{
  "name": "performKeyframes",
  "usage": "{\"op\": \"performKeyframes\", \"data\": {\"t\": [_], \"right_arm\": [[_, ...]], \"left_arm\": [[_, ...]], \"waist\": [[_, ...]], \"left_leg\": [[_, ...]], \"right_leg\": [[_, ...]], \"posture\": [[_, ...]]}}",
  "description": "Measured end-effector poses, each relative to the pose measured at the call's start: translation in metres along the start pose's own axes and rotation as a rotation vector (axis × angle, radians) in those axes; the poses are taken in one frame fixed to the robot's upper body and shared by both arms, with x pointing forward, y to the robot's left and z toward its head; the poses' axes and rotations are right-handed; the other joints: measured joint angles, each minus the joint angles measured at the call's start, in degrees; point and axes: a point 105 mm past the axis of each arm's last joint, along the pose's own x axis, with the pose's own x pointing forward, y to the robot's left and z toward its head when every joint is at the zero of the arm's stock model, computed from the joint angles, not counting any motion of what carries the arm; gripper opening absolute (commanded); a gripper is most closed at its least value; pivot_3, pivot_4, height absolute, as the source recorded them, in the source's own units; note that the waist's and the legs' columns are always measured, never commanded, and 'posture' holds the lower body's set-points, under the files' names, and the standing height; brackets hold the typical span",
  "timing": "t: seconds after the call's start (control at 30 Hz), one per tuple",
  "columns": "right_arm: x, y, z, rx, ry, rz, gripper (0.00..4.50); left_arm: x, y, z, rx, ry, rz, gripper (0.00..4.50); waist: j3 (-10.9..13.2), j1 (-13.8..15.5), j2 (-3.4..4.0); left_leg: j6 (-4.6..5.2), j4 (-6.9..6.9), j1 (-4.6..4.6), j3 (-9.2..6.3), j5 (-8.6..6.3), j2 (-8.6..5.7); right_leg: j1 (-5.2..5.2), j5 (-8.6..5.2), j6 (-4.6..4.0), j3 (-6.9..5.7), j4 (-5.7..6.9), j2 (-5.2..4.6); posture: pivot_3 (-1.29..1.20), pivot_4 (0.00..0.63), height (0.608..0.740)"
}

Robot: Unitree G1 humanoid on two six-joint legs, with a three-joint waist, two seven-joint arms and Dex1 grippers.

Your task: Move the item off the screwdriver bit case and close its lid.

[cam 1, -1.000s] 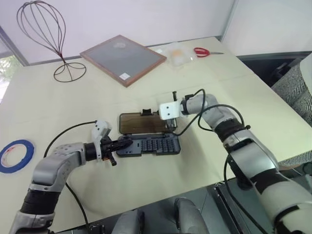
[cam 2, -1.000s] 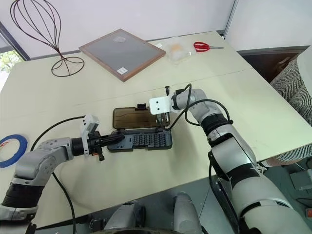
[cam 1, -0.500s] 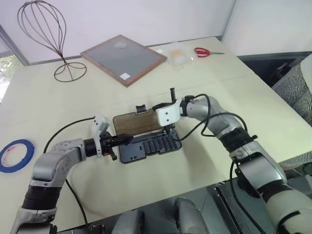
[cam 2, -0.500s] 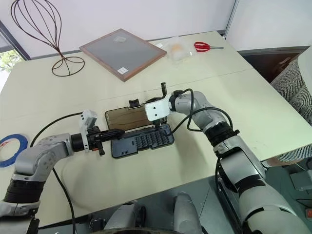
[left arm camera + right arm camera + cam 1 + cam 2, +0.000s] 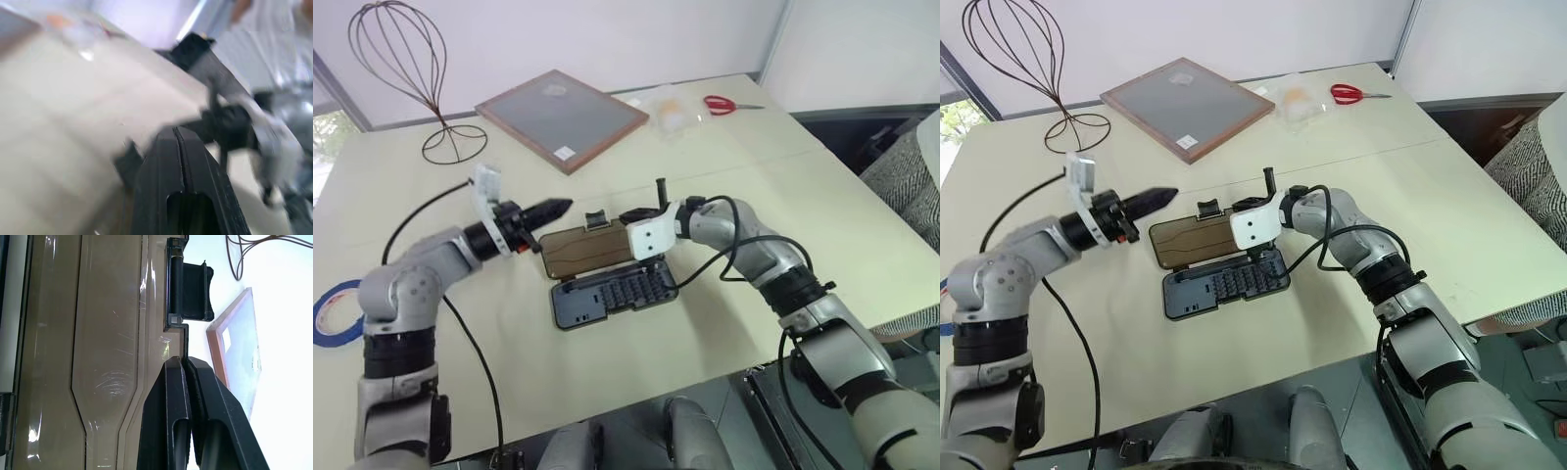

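Note:
The screwdriver bit case lies open mid-table, its dark grey tray (image 5: pixel 612 292) with rows of bits nearest me. Its smoky-brown lid (image 5: pixel 587 249) is tipped up off the table behind the tray, black latch (image 5: pixel 597 217) on the far edge. My right gripper (image 5: pixel 626 215) is shut, its fingertips (image 5: pixel 176 369) against the lid's far edge beside the latch (image 5: pixel 190 291). My left gripper (image 5: pixel 553 207) is shut on nothing and held in the air left of the lid, pointing towards it. The item, a blue tape roll (image 5: pixel 327 311), lies at the table's left edge, partly behind my left arm.
A wood-framed grey board (image 5: pixel 561 116) lies at the back. A wire stand (image 5: pixel 403 73) is at the back left. Red scissors (image 5: pixel 724 103) and a clear plastic bag (image 5: pixel 668 108) are at the back right. The table's near edge runs well below the tray.
My left gripper has left the tray's left end and risen up and away to the left. The right gripper has tipped the lid up from flat, and the case has turned a little.

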Motion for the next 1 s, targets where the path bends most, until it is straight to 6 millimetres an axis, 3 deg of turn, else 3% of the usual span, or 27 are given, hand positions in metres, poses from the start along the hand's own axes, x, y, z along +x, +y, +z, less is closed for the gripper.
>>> {"op": "performKeyframes", "data": {"t": [0.23, 0.4, 1.0], "right_arm": [[0.0, 0.0, 0.0, 0.0, 0.004, 0.0, 0.06], [0.0, 0.001, 0.001, 0.001, 0.004, -0.002, 0.06], [0.0, 0.001, 0.002, 0.0, 0.002, 0.003, 0.06]], "left_arm": [[-0.004, 0.042, -0.02, 0.015, 0.03, 0.195, 0.0], [-0.002, 0.054, -0.038, 0.042, 0.078, 0.228, 0.0], [-0.013, 0.056, -0.078, 0.082, 0.252, 0.172, 0.0]], "waist": [[0.0, -0.06, 0.0], [0.0, -0.05, -0.01], [0.0, 0.0, -0.01]], "left_leg": [[0.0, 0.0, -0.02, -0.01, 0.0, -0.02], [0.0, 0.01, -0.02, -0.01, 0.0, -0.02], [0.0, 0.01, -0.03, -0.02, 0.0, -0.03]], "right_leg": [[-0.01, 0.0, 0.0, -0.01, -0.02, 0.0], [-0.01, 0.0, 0.0, -0.01, -0.03, 0.0], [-0.01, 0.0, 0.0, -0.01, -0.01, 0.0]], "posture": [[0.0, 0.15, 0.74], [0.0, 0.15, 0.74], [0.0, 0.15, 0.74]]}}
